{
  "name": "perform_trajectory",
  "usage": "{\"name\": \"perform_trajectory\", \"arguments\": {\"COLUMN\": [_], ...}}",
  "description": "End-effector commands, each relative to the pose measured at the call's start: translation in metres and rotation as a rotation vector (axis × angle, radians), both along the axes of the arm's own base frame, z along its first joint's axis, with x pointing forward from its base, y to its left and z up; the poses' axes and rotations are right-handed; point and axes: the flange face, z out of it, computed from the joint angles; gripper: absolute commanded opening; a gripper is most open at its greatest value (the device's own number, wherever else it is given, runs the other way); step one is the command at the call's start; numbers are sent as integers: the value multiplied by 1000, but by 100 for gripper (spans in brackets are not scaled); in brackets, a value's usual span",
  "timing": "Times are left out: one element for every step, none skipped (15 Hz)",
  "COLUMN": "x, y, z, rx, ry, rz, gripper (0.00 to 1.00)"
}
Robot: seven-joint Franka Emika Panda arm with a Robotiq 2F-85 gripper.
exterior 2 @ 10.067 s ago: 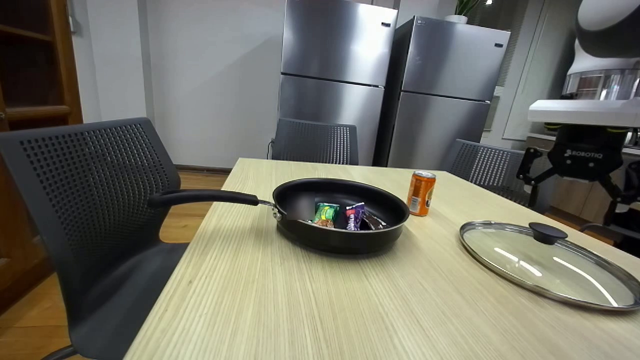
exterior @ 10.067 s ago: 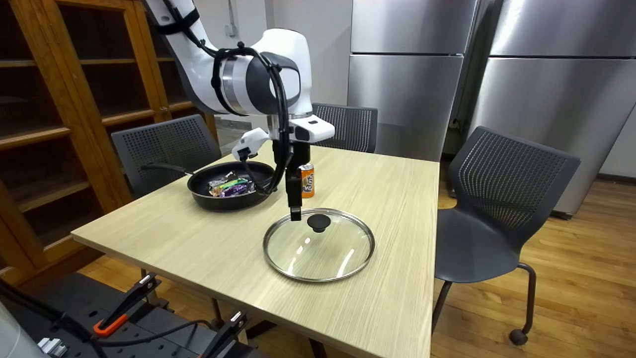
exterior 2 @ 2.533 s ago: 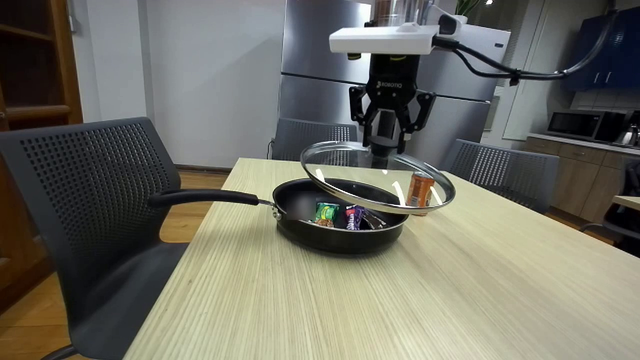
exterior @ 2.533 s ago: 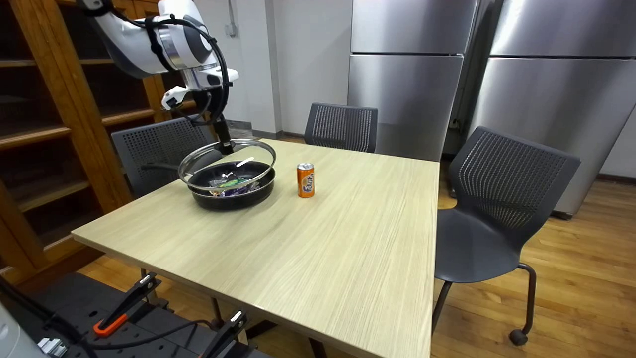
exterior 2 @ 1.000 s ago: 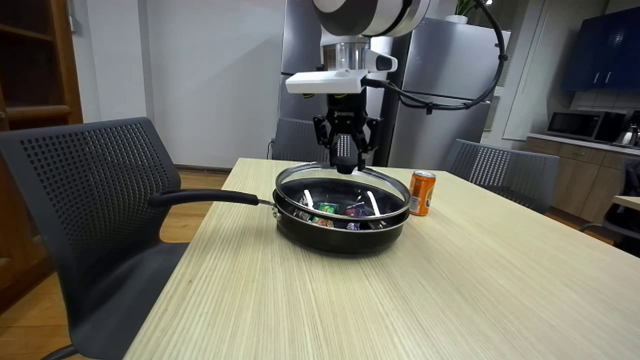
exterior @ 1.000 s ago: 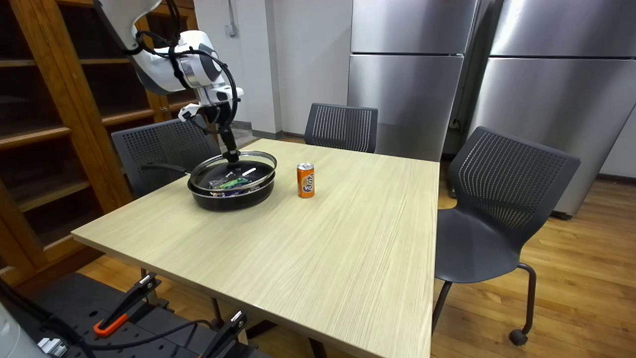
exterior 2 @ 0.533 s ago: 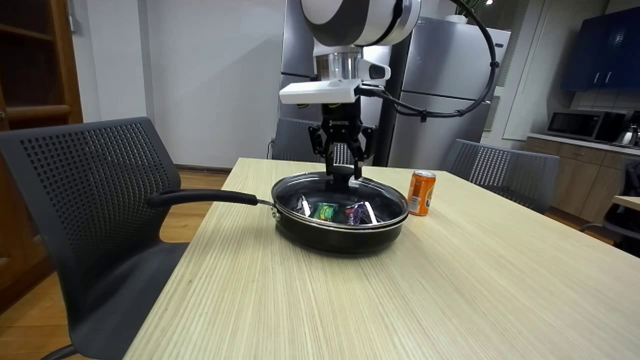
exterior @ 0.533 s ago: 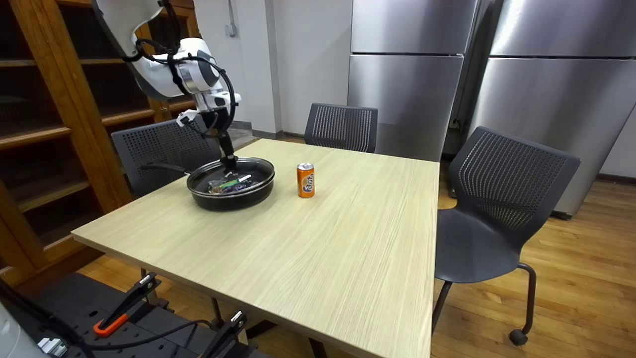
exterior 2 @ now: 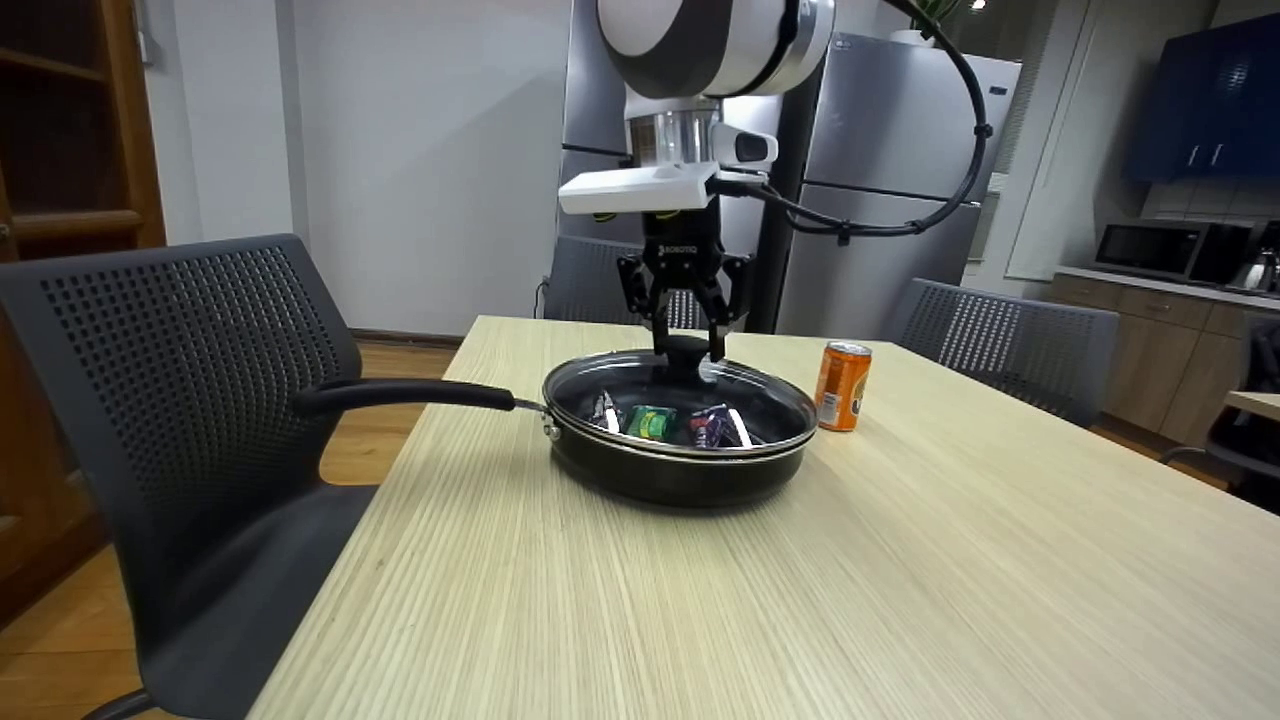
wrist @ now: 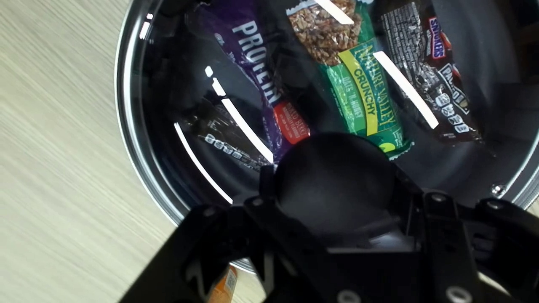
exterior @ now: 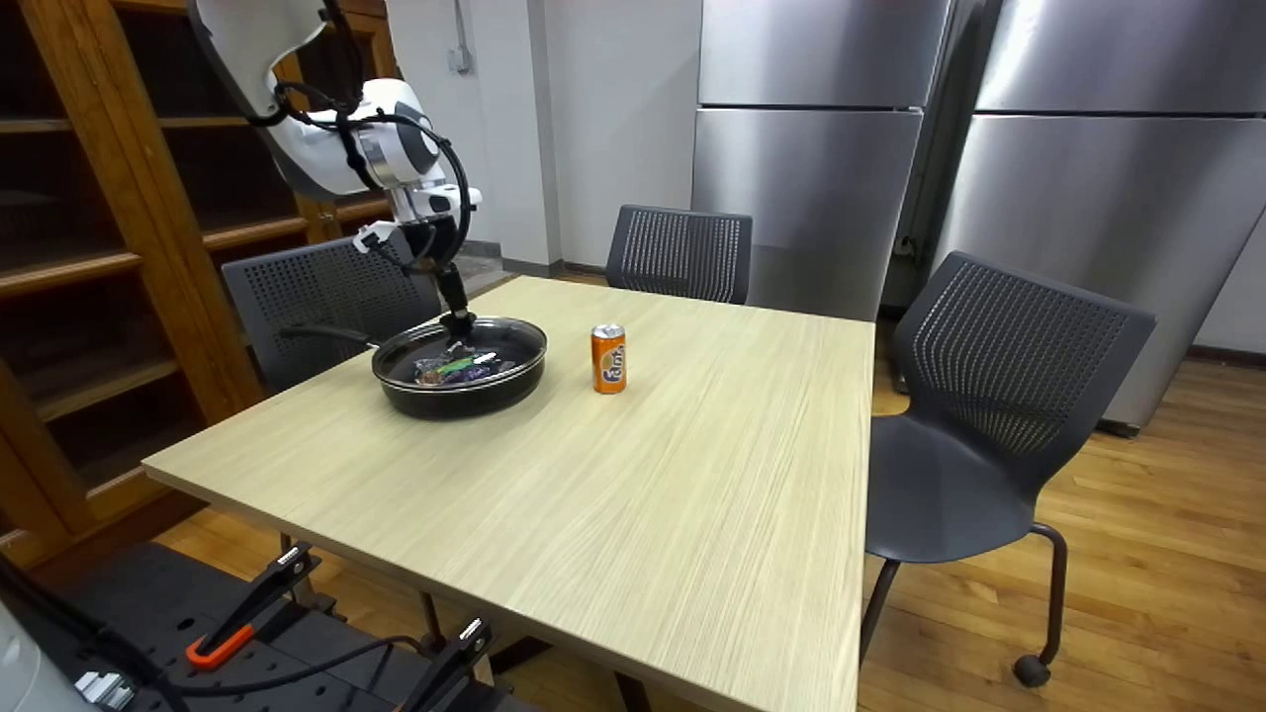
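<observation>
My gripper (exterior 2: 687, 348) points down and is shut on the black knob (wrist: 332, 181) of a round glass lid. Its fingers (wrist: 268, 181) press the knob from both sides in the wrist view. The lid (exterior 2: 680, 453) covers the black pan (exterior 2: 680, 487), its metal rim on or just above the pan's rim; a small gap cannot be ruled out. The pan also shows in an exterior view (exterior: 460, 401). Through the glass I see a purple protein bar (wrist: 257, 71), a green granola bar (wrist: 362, 90), a brown Snickers wrapper (wrist: 429, 75) and another dark wrapper (wrist: 229, 134).
An orange Fanta can (exterior: 609, 359) stands upright on the wooden table (exterior: 613, 514), close beside the pan; it also shows in the wrist view (wrist: 223, 288). The pan's handle (exterior 2: 410, 395) reaches over the table edge towards a grey chair (exterior 2: 190, 400).
Ten seconds ago the lid lay on the table below my empty gripper. My gripper took the knob, carried the lid over the pan and lowered it. In the last half second it barely moved.
</observation>
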Motion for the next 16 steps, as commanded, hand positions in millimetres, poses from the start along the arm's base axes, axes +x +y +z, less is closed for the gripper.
{"name": "perform_trajectory", "arguments": {"x": [7,7,8,9,9,9,9,8,5,4,1,-3,-7,-11,-18,-23], "y": [1,0,0,-2,-3,-4,-5,-6,-7,-8,-9,-10,-12,-14,-17,-20], "z": [15,15,17,19,21,23,25,28,32,36,41,46,52,58,64,70], "rx": [-3,-4,-4,-5,-5,-5,-3,-1,3,8,13,19,25,30,38,44], "ry": [8,6,3,-3,-8,-14,-17,-22,-28,-33,-40,-50,-57,-66,-75,-84], "rz": [-24,-26,-28,-30,-33,-36,-38,-40,-41,-42,-40,-43,-42,-43,-45,-48], "gripper": [89,90,97,99,100,100,100,100,100,100,100,100,100,100,100,100]}}
